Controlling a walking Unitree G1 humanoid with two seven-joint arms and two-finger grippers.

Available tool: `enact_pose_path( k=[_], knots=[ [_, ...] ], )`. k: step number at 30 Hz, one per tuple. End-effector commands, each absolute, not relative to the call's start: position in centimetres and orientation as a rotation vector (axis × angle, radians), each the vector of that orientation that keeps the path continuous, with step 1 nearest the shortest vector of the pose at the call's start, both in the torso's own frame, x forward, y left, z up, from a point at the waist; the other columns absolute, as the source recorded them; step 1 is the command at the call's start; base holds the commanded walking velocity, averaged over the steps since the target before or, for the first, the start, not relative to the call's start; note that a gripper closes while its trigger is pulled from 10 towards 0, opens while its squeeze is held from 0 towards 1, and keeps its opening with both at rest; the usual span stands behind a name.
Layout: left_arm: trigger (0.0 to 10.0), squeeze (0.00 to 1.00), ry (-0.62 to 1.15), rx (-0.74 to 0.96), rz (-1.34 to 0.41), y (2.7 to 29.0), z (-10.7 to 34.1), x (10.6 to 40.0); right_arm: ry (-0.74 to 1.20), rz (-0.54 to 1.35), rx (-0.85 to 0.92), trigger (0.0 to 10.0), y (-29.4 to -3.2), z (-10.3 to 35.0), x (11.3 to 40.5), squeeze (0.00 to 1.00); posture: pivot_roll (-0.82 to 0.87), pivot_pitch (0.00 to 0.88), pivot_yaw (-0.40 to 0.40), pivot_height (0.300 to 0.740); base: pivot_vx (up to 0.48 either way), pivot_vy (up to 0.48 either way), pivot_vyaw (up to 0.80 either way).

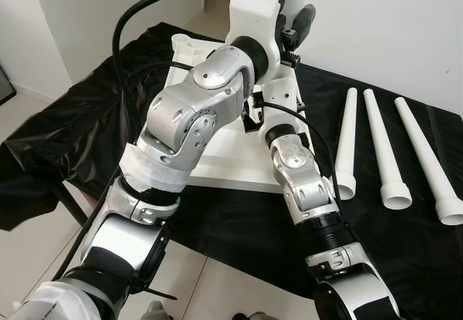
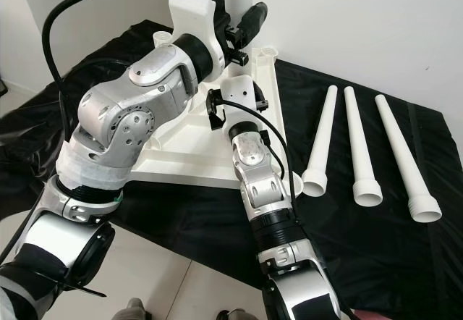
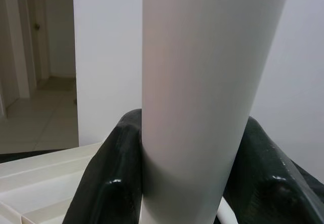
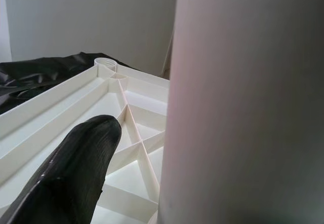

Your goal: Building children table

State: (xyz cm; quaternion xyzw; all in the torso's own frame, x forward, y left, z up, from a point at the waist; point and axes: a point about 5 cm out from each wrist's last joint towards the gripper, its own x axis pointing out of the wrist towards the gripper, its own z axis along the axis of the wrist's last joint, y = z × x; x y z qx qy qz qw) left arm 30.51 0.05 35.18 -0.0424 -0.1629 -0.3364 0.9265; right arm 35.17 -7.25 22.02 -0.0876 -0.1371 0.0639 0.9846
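While the left gripper (image 3: 190, 173) clamps the upright table leg (image 3: 207, 82), the right gripper's (image 4: 152, 183) grip seems unclear, over the tabletop (image 4: 76, 107).

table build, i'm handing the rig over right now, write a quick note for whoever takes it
Left pincer: shut on a white table leg, held upright over the upturned tabletop.
Right pincer: beside the same leg, one finger over the tabletop's ribs; grip unclear.
Three spare legs lie side by side on the black cloth, on the robot's right.
Done: one leg picked up and brought to the tabletop.
Left: seat it, then fit the other three.
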Motion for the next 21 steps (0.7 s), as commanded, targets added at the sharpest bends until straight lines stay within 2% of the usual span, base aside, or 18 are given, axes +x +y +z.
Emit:
enact_pose_path(
  k=[1, 2, 3, 4, 5, 6, 7, 21],
  knots=[
    [10.0, 0.00, -0.367, -0.083, -0.714, -0.19, 35.50, 30.09, -0.280, 0.113, -0.169, 10.0, -7.47, 22.35, 35.22, 0.00, 0.12, 0.017, -0.096, 0.740, 0.000, 0.000, 0.00],
    [10.0, 0.00, -0.368, -0.084, -0.715, -0.23, 35.52, 30.09, -0.279, 0.112, -0.169, 10.0, -7.50, 22.36, 35.22, 0.00, 0.12, 0.017, -0.096, 0.740, 0.000, 0.000, 0.00],
    [10.0, 0.00, -0.371, -0.083, -0.715, -0.26, 35.56, 30.08, -0.276, 0.110, -0.170, 3.5, -7.55, 22.30, 35.23, 0.00, 0.11, 0.018, -0.096, 0.740, 0.000, 0.000, 0.00],
    [10.0, 0.00, -0.371, -0.083, -0.715, -0.26, 35.56, 30.08, -0.276, 0.110, -0.170, 3.5, -7.55, 22.30, 35.23, 0.00, 0.11, 0.018, -0.096, 0.740, 0.000, 0.000, 0.00],
    [10.0, 0.00, -0.373, -0.080, -0.717, -0.30, 35.57, 30.08, -0.272, 0.109, -0.167, 2.5, -7.60, 22.27, 35.24, 0.00, 0.11, 0.017, -0.096, 0.740, 0.000, 0.000, 0.00],
    [10.0, 0.00, -0.373, -0.080, -0.717, -0.30, 35.57, 30.08, -0.272, 0.109, -0.167, 2.5, -7.60, 22.27, 35.24, 0.00, 0.11, 0.017, -0.096, 0.740, 0.000, 0.000, 0.00],
    [10.0, 0.00, -0.376, -0.079, -0.717, -0.31, 35.61, 30.08, -0.269, 0.107, -0.166, 0.0, -7.68, 22.24, 35.25, 0.00, 0.11, 0.015, -0.096, 0.740, 0.000, 0.000, 0.00],
    [10.0, 0.00, -0.384, -0.063, -0.731, -0.49, 35.71, 29.90, -0.251, 0.086, -0.175, 0.0, -8.35, 22.09, 35.52, 0.00, 0.12, 0.023, -0.096, 0.740, 0.000, 0.000, 0.00]
  ],
)
